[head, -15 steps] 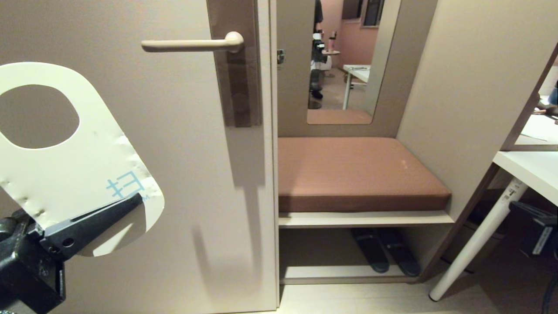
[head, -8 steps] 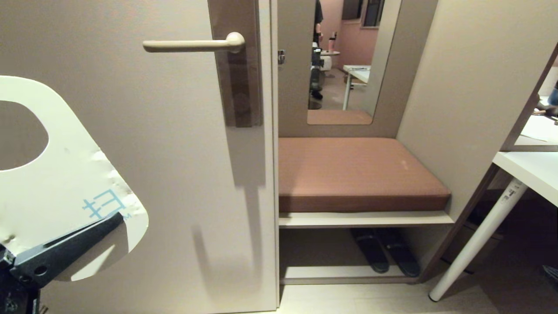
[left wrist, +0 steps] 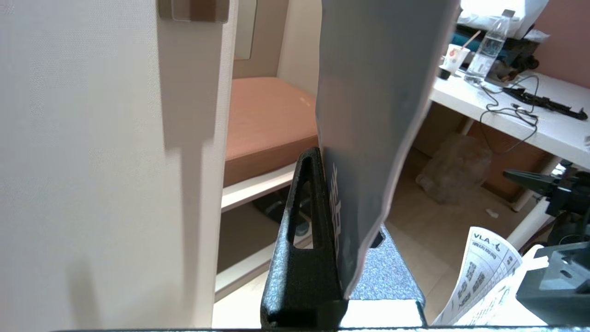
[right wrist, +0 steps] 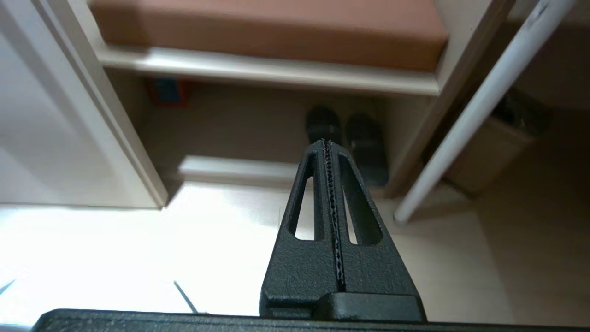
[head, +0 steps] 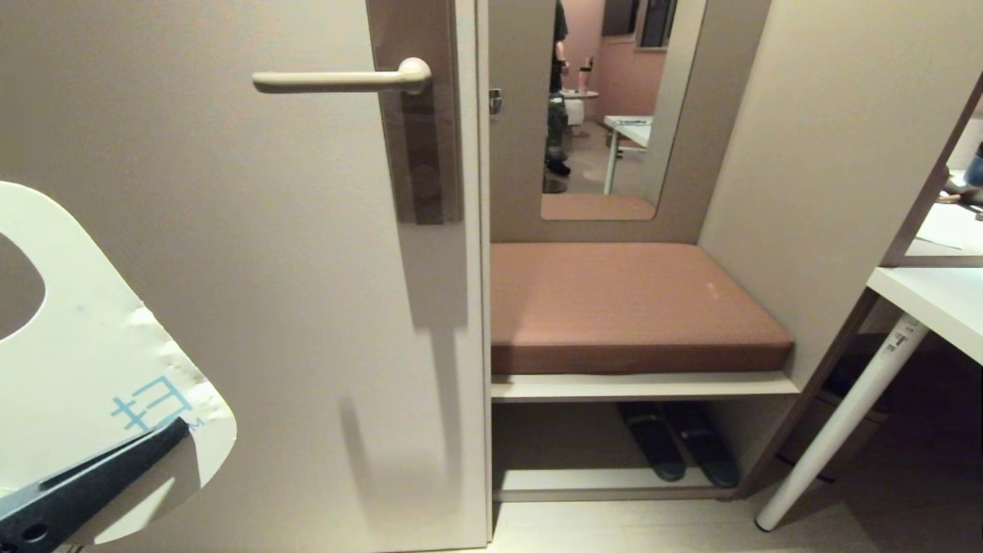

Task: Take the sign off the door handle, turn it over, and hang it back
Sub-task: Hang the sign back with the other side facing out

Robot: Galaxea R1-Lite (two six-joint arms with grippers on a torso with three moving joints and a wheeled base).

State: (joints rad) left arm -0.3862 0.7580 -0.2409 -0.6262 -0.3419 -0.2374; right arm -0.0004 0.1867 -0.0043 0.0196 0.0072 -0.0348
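Cream door (head: 292, 253), closed, shadows falling across its lower half. Right of it a beige-walled niche: tall mirror (head: 607, 107) reflecting a pink-walled room, brown bench cushion (head: 630, 303) on a pale shelf (head: 645, 386), dark slippers (head: 676, 445) below. Pale plank floor (head: 660, 530). At right, a white desk (head: 933, 303) on a slanted white leg (head: 837, 426).
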